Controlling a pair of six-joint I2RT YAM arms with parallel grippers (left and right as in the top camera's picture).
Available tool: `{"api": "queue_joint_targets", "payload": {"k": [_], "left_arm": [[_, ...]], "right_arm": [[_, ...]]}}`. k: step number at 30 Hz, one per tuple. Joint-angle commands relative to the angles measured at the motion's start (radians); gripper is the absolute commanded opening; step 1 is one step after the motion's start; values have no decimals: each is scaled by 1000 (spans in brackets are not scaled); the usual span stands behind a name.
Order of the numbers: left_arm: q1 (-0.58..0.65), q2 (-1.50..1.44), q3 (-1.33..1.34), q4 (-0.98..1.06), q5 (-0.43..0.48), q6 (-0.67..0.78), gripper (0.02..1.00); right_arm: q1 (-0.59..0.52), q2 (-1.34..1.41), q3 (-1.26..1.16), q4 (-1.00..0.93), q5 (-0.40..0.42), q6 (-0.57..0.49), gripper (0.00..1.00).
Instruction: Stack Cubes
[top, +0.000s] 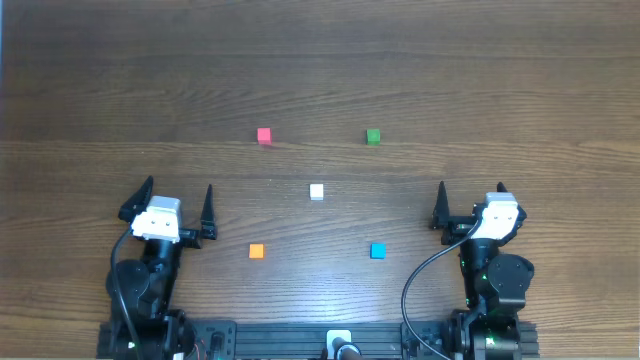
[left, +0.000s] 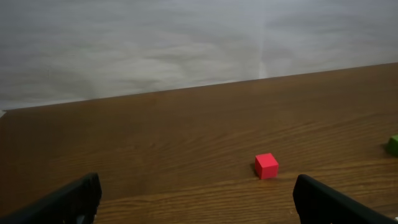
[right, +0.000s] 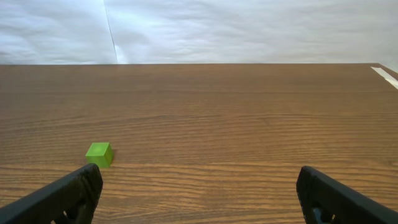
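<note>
Five small cubes lie apart on the wooden table (top: 320, 60): red (top: 264, 135), green (top: 373, 136), white (top: 317, 191), orange (top: 257, 251) and blue (top: 377, 250). My left gripper (top: 177, 200) stands open at the near left, with the orange cube to its right. My right gripper (top: 470, 197) stands open at the near right, the blue cube to its left. In the left wrist view the red cube (left: 266, 166) lies ahead between the fingers (left: 71, 200) and the green cube (left: 392, 145) sits at the edge. The right wrist view has the green cube (right: 99, 154) ahead near one finger (right: 62, 199).
The far half of the table is bare wood, backed by a white wall (right: 249, 31). A black rail (top: 320, 340) with both arm bases runs along the near edge.
</note>
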Motion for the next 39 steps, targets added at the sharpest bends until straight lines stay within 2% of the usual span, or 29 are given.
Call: {"api": "queue_joint_targets", "payload": {"k": [1,30,39], "left_arm": [[7,-7,-6,1,6,11,998],[5,-3,-6,1,7,10,998],[-19,87,54,3,153,-254,998]], "right_arm": [[-2,-2,-8,2,-8,-4,991],[-2,-2,-8,2,-8,-4,991],[-2,-2,-8,2,-8,-4,987]]}}
